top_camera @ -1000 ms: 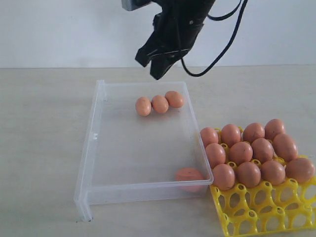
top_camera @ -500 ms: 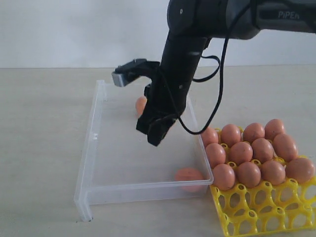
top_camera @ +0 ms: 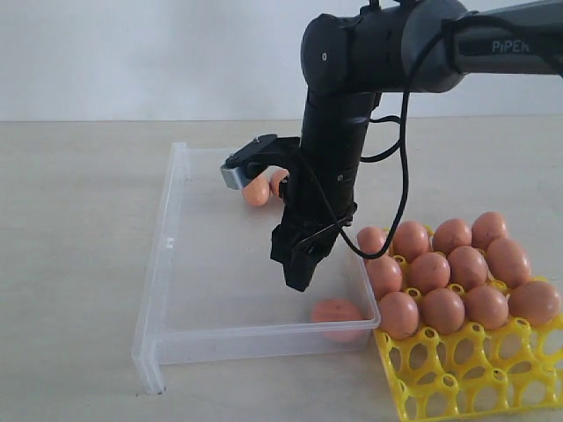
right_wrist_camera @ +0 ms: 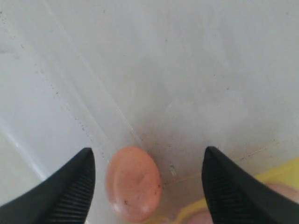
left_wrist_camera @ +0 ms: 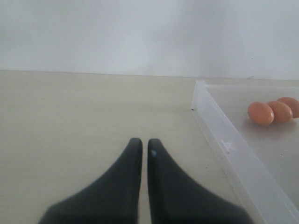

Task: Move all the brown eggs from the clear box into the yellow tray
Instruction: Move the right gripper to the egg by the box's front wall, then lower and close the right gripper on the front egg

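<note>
The right claw (top_camera: 297, 274) is seen part open, empty, hung low inside the clear box (top_camera: 167, 255) just above and left of a lone egg (top_camera: 337, 316). That egg is lying on its side in the near right corner of the box, against the walls, its long axis set roughly left to right. In the right wrist view the same egg is framed between the two parted fingers (right_wrist_camera: 70, 186), with its length running across the line that joins them.

More brown eggs (left_wrist_camera: 260, 113) are lined up in a left-to-right row at the far end of the box, partly hidden behind the arm (top_camera: 339, 141) in the exterior view. The box itself is laid lengthwise from near to far on the worktop (top_camera: 79, 264). Twelve eggs (top_camera: 444, 268) are seated in the far three rows of the yellow tray (top_camera: 457, 378), just beside the box's near right corner.

The left claw (left_wrist_camera: 141, 144) is held closed and empty over bare worktop left of the box.

A second earlier the right claw was closed, high over the far eggs; no egg has been shifted since.
</note>
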Motion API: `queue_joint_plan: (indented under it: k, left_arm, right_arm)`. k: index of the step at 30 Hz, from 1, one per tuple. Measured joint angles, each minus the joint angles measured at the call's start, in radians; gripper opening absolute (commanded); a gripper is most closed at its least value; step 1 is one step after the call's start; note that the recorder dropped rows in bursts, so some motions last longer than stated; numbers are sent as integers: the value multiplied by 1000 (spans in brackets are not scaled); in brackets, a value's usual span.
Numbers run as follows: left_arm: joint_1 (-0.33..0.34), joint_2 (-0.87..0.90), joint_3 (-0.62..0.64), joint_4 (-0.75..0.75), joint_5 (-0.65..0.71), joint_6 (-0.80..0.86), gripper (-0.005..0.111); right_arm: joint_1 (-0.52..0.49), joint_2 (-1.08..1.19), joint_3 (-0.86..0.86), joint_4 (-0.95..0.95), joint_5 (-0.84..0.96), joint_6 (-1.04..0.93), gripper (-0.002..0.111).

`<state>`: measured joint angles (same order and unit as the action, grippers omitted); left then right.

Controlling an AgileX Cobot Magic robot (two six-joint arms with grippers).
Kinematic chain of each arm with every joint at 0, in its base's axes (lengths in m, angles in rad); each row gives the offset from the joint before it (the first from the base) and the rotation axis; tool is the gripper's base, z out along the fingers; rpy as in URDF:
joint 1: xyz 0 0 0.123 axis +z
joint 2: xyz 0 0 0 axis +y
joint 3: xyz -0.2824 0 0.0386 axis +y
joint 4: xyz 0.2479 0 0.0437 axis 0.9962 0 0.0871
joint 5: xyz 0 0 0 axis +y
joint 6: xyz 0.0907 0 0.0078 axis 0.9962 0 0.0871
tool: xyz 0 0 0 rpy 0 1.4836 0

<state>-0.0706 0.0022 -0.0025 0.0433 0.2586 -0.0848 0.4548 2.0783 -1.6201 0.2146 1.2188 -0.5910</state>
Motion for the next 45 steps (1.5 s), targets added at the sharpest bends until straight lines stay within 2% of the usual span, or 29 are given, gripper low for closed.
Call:
queue_joint_plan:
  k: [9, 17, 23, 24, 28, 41, 45]
  left_arm:
    - [0, 0, 0, 0, 0, 0, 4]
    - [0, 0, 0, 0, 0, 0, 4]
    - [0, 0, 0, 0, 0, 0, 4]
    - [0, 0, 0, 0, 0, 0, 4]
    - [0, 0, 0, 0, 0, 0, 4]
    - [0, 0, 0, 0, 0, 0, 4]
    - [0, 0, 0, 0, 0, 0, 4]
  right_arm:
    - [0, 0, 8, 13, 0, 0, 58]
    - [0, -2, 139, -48, -7, 1, 58]
    - [0, -2, 160, -50, -44, 1, 57]
    - [0, 8, 160, -50, -50, 1, 51]
    - [0, 38, 161, -44, -47, 54, 1]
    - [0, 46, 115, -57, -6, 70, 0]
    - [0, 35, 75, -61, -69, 76, 0]
